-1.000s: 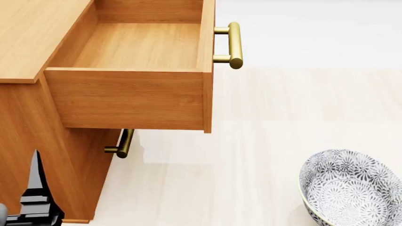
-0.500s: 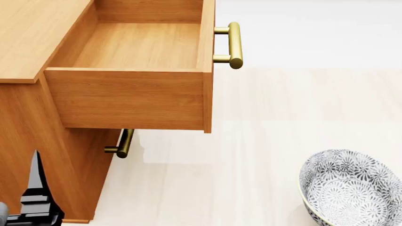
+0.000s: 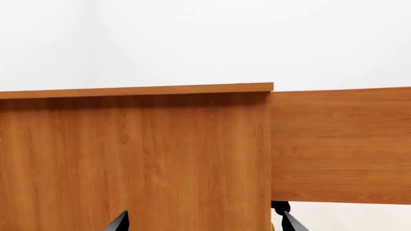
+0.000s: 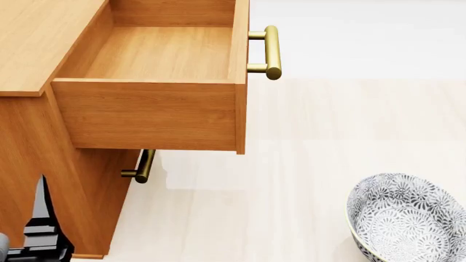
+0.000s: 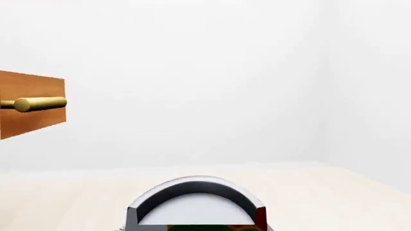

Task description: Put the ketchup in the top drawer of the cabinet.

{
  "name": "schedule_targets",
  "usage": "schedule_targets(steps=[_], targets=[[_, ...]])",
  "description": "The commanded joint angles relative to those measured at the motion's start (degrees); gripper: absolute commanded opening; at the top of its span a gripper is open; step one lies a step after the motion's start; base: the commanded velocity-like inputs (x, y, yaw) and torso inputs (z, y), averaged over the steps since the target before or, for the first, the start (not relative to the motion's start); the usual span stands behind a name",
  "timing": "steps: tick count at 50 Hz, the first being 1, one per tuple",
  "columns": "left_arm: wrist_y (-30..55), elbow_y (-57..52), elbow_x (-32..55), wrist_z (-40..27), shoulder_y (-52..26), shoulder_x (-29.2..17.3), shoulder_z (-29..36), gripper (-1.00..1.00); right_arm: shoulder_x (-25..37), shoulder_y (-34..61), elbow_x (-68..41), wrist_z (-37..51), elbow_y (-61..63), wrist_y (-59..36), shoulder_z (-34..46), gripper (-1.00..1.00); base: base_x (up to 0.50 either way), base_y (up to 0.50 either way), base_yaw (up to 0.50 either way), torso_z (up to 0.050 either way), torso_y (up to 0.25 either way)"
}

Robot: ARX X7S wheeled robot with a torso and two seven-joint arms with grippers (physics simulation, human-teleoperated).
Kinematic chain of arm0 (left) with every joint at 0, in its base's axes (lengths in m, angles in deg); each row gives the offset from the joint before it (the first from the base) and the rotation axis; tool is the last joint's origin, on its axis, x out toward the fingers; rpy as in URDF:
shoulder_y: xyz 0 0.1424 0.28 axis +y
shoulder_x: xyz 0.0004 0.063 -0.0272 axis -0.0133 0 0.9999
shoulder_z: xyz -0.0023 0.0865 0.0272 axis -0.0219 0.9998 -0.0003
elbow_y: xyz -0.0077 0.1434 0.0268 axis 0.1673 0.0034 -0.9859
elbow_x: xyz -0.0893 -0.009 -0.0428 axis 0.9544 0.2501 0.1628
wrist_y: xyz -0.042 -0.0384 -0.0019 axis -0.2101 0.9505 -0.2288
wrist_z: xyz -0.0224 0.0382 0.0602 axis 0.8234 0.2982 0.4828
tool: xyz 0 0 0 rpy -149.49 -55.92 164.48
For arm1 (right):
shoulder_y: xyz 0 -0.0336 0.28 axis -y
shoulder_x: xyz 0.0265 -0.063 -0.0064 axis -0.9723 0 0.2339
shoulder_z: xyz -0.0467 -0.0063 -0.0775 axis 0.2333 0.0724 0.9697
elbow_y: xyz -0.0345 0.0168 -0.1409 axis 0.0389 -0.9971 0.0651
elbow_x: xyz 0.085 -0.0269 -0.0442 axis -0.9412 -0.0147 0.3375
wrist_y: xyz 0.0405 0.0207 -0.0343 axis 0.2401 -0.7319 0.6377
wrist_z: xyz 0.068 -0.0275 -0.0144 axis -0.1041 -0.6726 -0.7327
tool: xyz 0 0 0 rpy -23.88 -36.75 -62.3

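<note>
The cabinet (image 4: 36, 38) stands at the left of the head view. Its top drawer (image 4: 163, 54) is pulled out and empty, with its brass handle (image 4: 271, 52) towards the right. The ketchup (image 5: 196, 211) fills the bottom middle of the right wrist view, silver lid up, with red and green label at the frame edge. It hangs above the floor, about level with the drawer handle (image 5: 38, 103), held in my right gripper, whose fingers are hidden. My left gripper (image 3: 205, 222) is open and empty beside the cabinet's side (image 3: 134, 159); it also shows low in the head view (image 4: 40, 229).
A grey-patterned bowl (image 4: 407, 218) sits on the pale floor at the lower right. The lower drawer's brass handle (image 4: 142, 166) sticks out under the open top drawer. The top drawer's side wall (image 3: 340, 144) shows past the cabinet in the left wrist view.
</note>
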Motion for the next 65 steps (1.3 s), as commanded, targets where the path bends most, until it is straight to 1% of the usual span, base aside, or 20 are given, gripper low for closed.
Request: schedule_targets(steps=[1, 7, 11, 16, 17, 20, 25, 33, 35, 44, 48, 50, 54, 60, 65], targets=[[0.3, 0.2, 0.5, -0.1, -0.4, -0.3, -0.1, 1.00, 6.1, 4.6, -5.0, 9.5, 14.0, -15.1, -2.3, -1.00, 0.00, 0.00, 0.00, 0.000, 0.000], [0.0, 0.7, 0.6, 0.0, -0.5, -0.3, 0.1, 1.00, 9.4, 8.7, -8.6, 14.5, 16.8, -21.8, -3.1, -1.00, 0.00, 0.00, 0.00, 0.000, 0.002], [0.1, 0.8, 0.7, -0.1, -0.6, -0.3, 0.2, 1.00, 10.8, 10.1, -8.6, 15.9, 17.3, -23.5, -2.9, -1.00, 0.00, 0.00, 0.00, 0.000, 0.000], [0.3, 0.9, 0.7, -0.3, -0.8, -0.4, 0.3, 1.00, 13.7, 13.2, -12.9, 18.6, 19.6, -27.8, -4.8, -1.00, 0.00, 0.00, 0.00, 0.000, 0.000], [0.4, 0.9, 0.7, -0.3, -0.8, -0.4, 0.4, 1.00, 14.6, 13.8, -12.4, 19.6, 19.8, -28.7, -4.5, -1.00, 0.00, 0.00, 0.00, 0.000, 0.000], [0.3, 0.9, 0.8, -0.4, -0.9, -0.4, 0.4, 1.00, 15.4, 14.9, -14.4, 20.4, 20.2, -30.1, -5.1, -1.00, 0.00, 0.00, 0.00, 0.000, 0.000], [0.2, 1.1, 0.8, -0.4, -0.9, -0.5, 0.4, 1.00, 20.1, 20.1, -19.6, 24.4, 21.9, -35.5, -6.1, -1.00, 0.00, 0.00, 0.00, 0.000, 0.000], [0.0, 1.4, 0.9, -0.5, -1.0, -0.6, 0.5, 1.00, 25.9, 28.7, -24.3, 29.7, 22.7, -40.5, -3.6, -1.00, 0.00, 0.00, 0.00, 0.000, 0.000], [0.1, 1.5, 1.0, -0.7, -1.1, -0.6, 0.4, 1.00, 27.3, 31.7, -26.8, 31.3, 22.5, -41.7, -3.4, -1.00, 0.00, 0.00, 0.00, 0.000, 0.000], [-0.4, 2.1, 1.1, -0.7, -1.0, -0.7, 0.5, 1.00, 31.4, 42.6, -31.4, 36.0, 21.2, -44.5, 2.5, -1.00, 0.00, 0.00, 0.00, 0.000, 0.000], [-0.5, 2.3, 1.2, -0.7, -1.0, -0.7, 0.5, 1.00, 32.8, 48.5, -31.9, 37.3, 20.0, -45.2, 7.2, -1.00, 0.00, 0.00, 0.00, 0.000, 0.000], [-0.4, 2.2, 1.4, -0.8, -1.0, -0.7, 0.4, 1.00, 32.9, 50.2, -32.2, 37.5, 19.4, -45.2, 8.3, -1.00, 0.00, 0.00, 0.00, 0.000, 0.000], [-0.3, 2.1, 1.9, -0.7, -1.0, -0.8, 0.2, 1.00, 33.4, 56.1, -31.9, 38.1, 17.7, -45.7, 13.3, -1.00, 0.00, 0.00, 0.00, 0.000, 0.000], [-0.5, 2.5, 1.9, -0.8, -1.2, -0.8, 0.3, 1.00, 32.4, 62.5, -29.6, 37.4, 15.1, -45.4, 20.1, -1.00, 0.00, 0.00, 0.00, 0.000, 0.000], [-0.5, 2.6, 2.0, -0.8, -1.2, -0.9, 0.3, 1.00, 31.4, 65.9, -29.0, 36.8, 13.4, -45.2, 22.9, -1.00, 0.00, 0.00, 0.00, 0.000, 0.000]])
